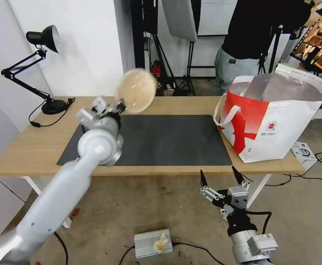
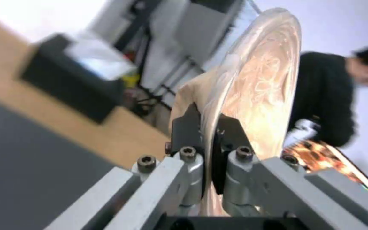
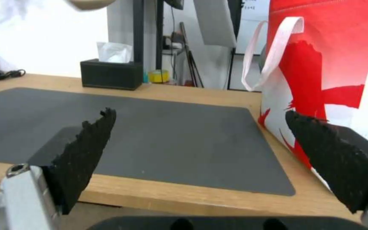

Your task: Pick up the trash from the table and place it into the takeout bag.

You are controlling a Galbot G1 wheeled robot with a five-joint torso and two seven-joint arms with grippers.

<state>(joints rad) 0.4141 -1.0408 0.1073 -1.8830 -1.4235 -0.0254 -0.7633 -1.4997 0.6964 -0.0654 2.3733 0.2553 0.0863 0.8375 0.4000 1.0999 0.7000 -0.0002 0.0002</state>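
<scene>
- Head view: left gripper (image 1: pixel 121 107) raised above the far edge of the long light-wood table (image 1: pixel 32 147), fingers pinched on the rim of the beige round pulp bowl (image 1: pixel 136 90), held on edge.
- Large white-and-red takeout bag (image 1: pixel 275 121) stands open at the table's right end, well apart from the bowl.
- Right gripper (image 1: pixel 220 176) waits below the front edge, fingers spread wide, empty.
- Judgement: carry the bowl over the bag's mouth, clear of the white strap handles (image 1: pixel 225 110), before letting go.
</scene>
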